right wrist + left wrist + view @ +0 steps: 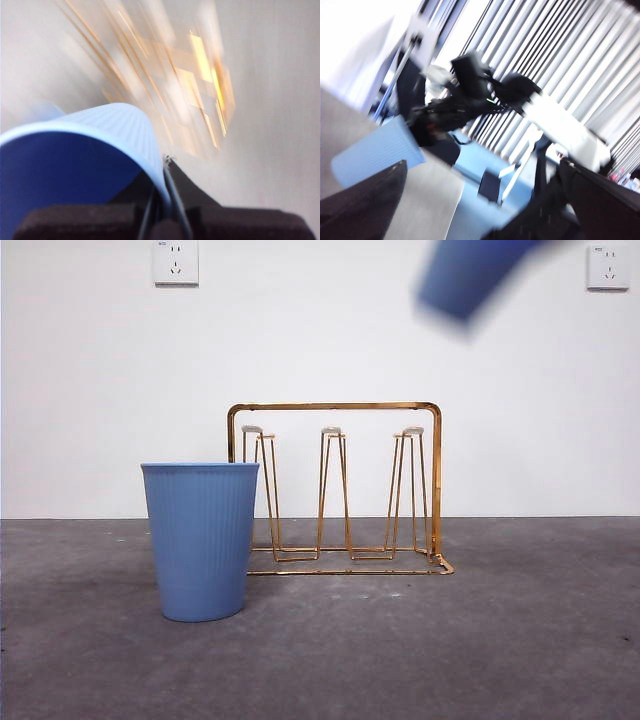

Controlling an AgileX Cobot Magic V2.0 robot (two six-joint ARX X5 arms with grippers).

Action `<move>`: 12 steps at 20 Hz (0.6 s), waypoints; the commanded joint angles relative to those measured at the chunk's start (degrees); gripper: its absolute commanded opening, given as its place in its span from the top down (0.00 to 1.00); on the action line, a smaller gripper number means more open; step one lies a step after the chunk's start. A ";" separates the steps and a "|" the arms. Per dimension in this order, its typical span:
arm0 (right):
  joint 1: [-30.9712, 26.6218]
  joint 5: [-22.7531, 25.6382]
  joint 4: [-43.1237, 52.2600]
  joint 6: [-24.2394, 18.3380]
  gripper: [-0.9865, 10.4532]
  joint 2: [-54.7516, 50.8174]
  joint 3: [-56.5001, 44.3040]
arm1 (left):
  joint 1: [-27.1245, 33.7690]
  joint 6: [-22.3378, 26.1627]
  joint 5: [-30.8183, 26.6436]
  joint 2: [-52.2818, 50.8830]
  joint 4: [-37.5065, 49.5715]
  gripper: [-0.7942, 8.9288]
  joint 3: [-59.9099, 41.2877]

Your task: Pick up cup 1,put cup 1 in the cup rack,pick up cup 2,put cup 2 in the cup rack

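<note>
Blue ribbed cup (pixel 75 150) is pinched by its rim in the right gripper (pixel 162 200), jaws clamped on the wall, high above the gold wire cup rack (pixel 335 407) (very blurry). It hangs tilted, axis slanted; mistilt and it could clip a prong. Second cup (pixel 200 540) stands upright on the surface (pixel 500 640). Left gripper (pixel 480 200) waits, jaws apart.

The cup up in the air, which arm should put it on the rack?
The right: its gripper already pinches that blue cup's rim, high above the gold cup rack. The left gripper holds nothing.
</note>
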 commanded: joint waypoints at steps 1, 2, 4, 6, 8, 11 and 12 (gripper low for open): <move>0.07 -4.09 4.90 3.85 0.93 -5.86 3.89 | -2.49 -8.02 -3.06 0.59 8.87 0.24 0.09; 0.07 -5.53 7.74 4.72 0.93 -7.91 5.60 | -3.89 -9.53 -4.85 0.98 12.52 0.24 0.09; 0.07 -7.08 12.39 5.97 0.93 -10.56 7.80 | -6.23 -11.30 -7.89 1.66 17.94 0.24 0.09; 0.07 -8.15 17.81 8.15 0.93 -12.96 9.75 | -9.40 -12.98 -11.87 2.78 24.11 0.24 0.09; 0.11 -9.40 22.99 10.01 0.93 -14.62 10.75 | -12.68 -13.59 -15.80 4.15 29.46 0.24 0.09; 0.11 -10.64 31.58 12.96 0.93 -16.24 10.84 | -17.90 -13.57 -21.51 6.73 36.72 0.24 0.09; 0.11 -10.99 33.83 14.03 0.93 -16.59 10.84 | -19.52 -13.57 -23.06 7.78 39.43 0.24 0.09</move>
